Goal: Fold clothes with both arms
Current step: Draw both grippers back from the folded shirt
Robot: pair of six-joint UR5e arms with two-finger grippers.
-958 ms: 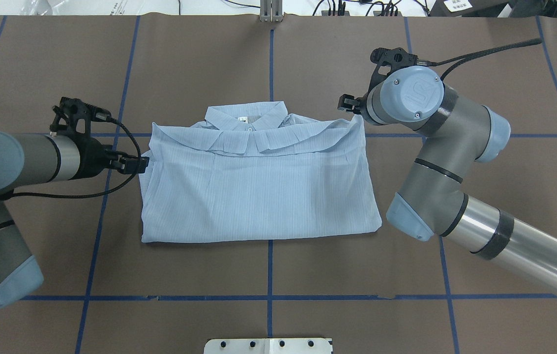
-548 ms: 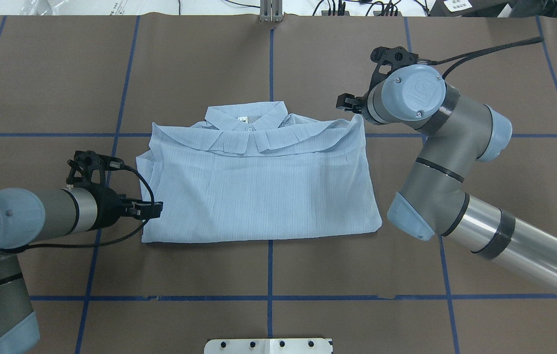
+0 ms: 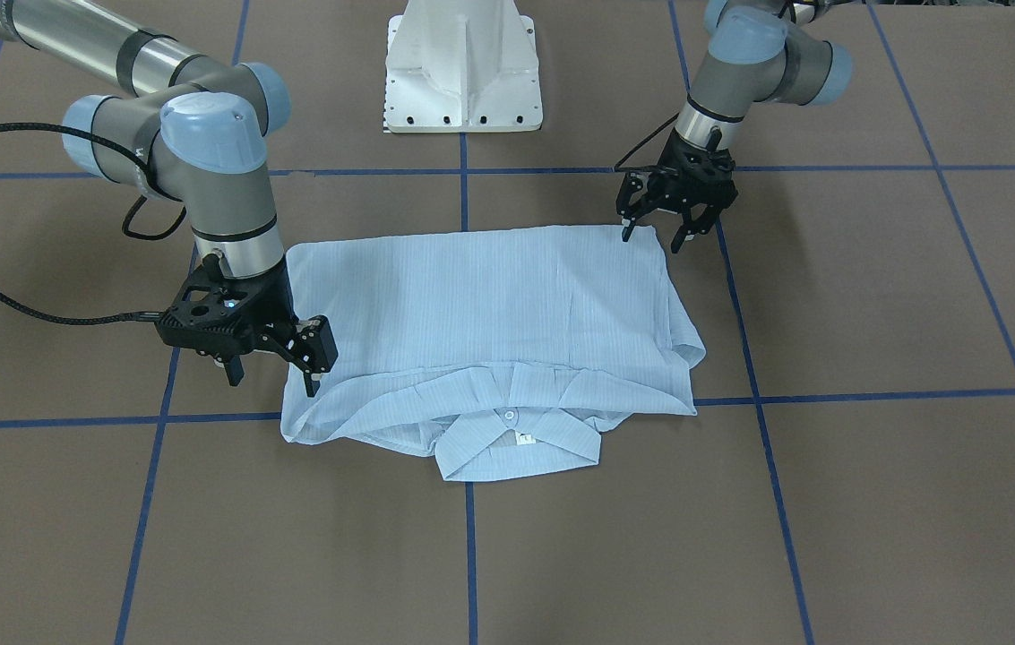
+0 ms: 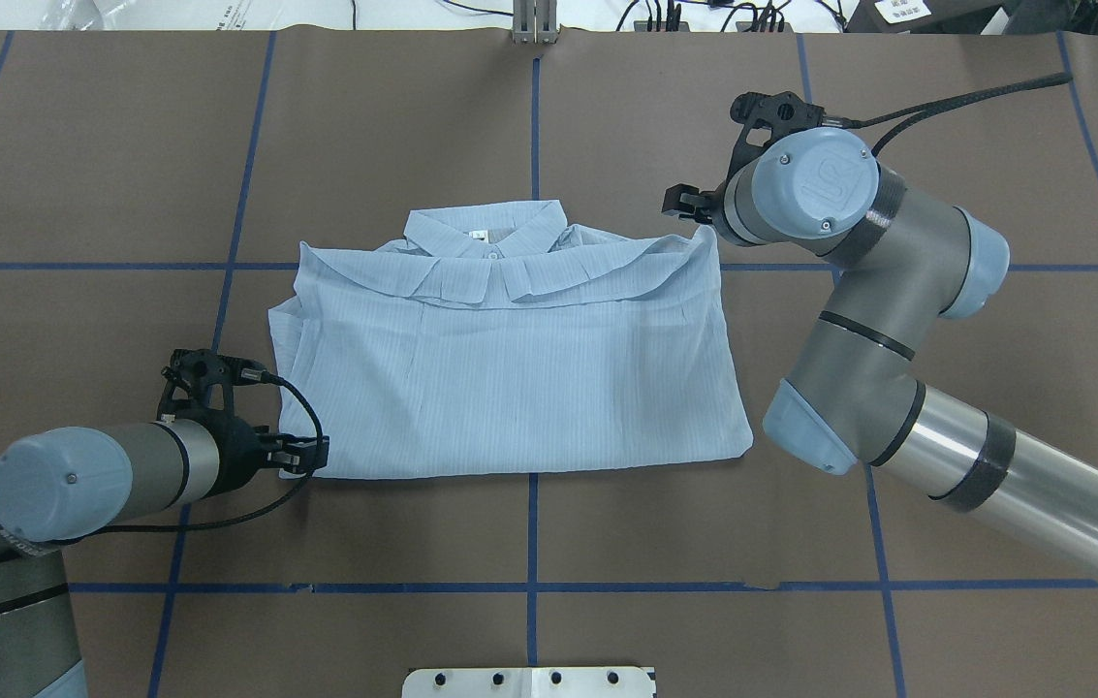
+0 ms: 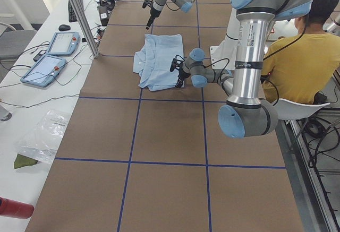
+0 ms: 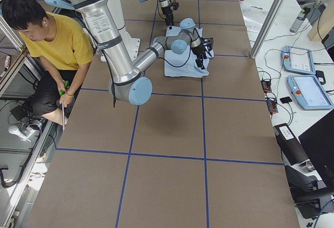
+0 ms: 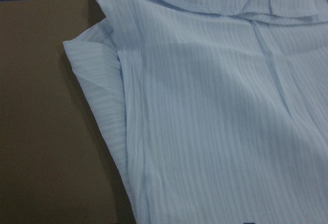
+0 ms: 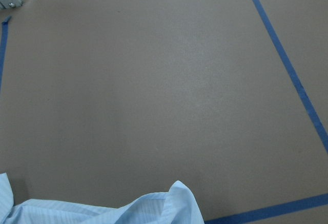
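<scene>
- The shirt [image 4: 510, 378] lies folded in the middle of the worktop [image 4: 529, 543], its long side running left to right, collar away from the robot.
- The left claw [image 3: 652, 240], open, stands at the near left corner.
- The right claw [image 3: 272, 378], open, stands at the far right corner, by the collar.
- I think each arm has its own corner nearest, diagonal to the other.

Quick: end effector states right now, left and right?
Left end effector: open, holding nothing, at a hem corner of the shirt.
Right end effector: open, holding nothing, at a shoulder corner.
</scene>
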